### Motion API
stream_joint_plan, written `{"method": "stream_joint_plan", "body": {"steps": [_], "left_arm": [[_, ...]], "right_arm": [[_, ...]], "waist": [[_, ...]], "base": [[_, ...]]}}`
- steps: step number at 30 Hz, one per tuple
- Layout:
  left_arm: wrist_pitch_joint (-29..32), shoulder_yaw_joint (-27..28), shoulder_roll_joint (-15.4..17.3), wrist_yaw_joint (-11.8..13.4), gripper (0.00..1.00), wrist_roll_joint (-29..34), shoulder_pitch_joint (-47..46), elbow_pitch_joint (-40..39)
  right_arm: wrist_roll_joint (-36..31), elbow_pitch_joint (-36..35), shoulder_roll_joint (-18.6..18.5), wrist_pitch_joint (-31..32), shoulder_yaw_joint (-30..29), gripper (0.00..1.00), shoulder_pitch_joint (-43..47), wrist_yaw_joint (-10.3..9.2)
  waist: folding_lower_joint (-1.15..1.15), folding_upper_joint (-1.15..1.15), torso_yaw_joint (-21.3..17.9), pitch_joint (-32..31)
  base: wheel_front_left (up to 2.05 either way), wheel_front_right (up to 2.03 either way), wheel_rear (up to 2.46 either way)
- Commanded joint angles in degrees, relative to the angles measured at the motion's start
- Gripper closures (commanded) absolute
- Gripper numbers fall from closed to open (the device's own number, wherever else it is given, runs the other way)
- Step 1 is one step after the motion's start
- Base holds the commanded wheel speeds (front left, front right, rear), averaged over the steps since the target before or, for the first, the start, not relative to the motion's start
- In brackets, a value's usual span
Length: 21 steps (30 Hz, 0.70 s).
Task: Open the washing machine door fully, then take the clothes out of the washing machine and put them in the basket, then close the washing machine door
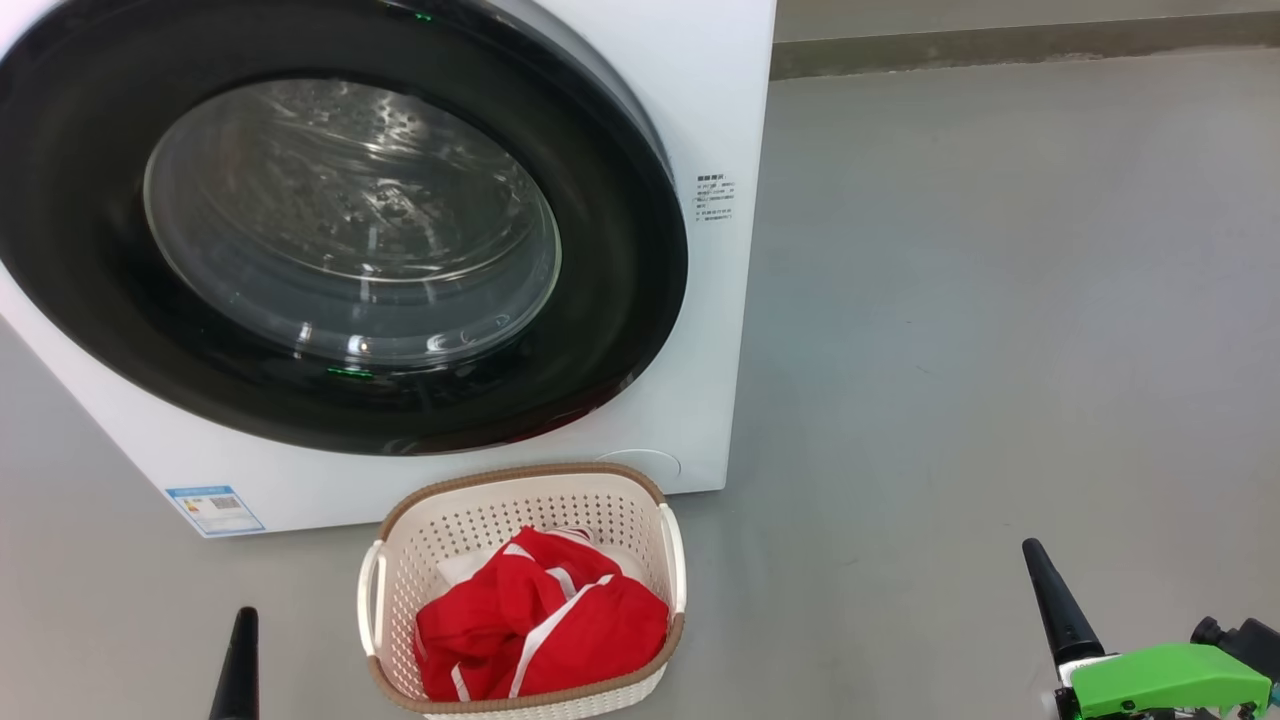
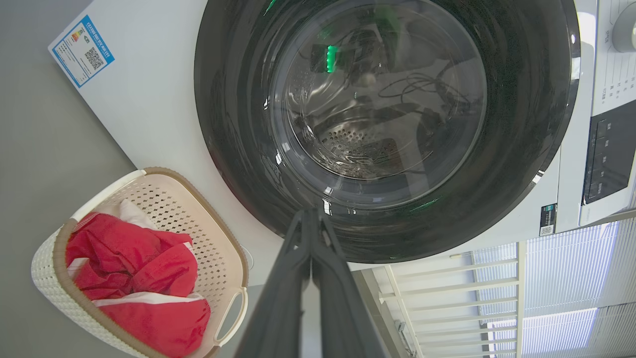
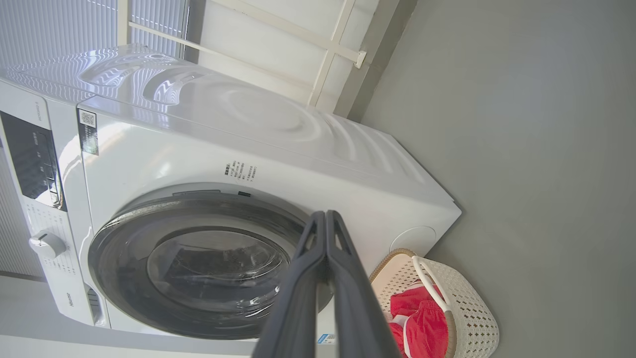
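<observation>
The washing machine door (image 1: 350,220) is sitting closed against the white washing machine (image 1: 725,120), taking up the upper left of my head view. Below it, my left tool (image 1: 245,625) is poking up with its fingers pinched together, gripping nothing. The clothes (image 1: 540,630) are lying bundled in the basket (image 1: 520,476), which is standing on the floor (image 1: 1000,300) just in front of the machine. Over on the right, my right tool (image 1: 1035,560) is clenched empty too.

Door (image 1: 640,300) rim glossy black, glass clear; basket (image 1: 600,520) perforated matt plastic; clothes (image 1: 560,630) red cloth; floor (image 1: 1000,300) matt grey.
</observation>
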Motion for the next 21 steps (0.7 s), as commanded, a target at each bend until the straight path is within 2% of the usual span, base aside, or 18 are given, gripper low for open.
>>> {"method": "stream_joint_plan", "body": {"steps": [1, 21], "left_arm": [[0.5, 1.7, 0.9, -0.2, 1.0, -1.9, -3.1, -1.0], [4.0, 2.6, 0.7, -0.2, 1.0, -14.4, -5.7, -0.4]], "right_arm": [[1.8, -1.8, 0.0, 0.7, 0.4, 1.0, -2.7, -0.04], [14.2, -2.7, 1.5, 4.3, -2.3, 1.0, -3.3, -0.07]], "waist": [[0.0, 0.0, 0.1, 0.0], [0.0, 0.0, 0.9, 0.1]], "base": [[0.0, 0.0, 0.0], [0.0, 0.0, 0.0]]}}
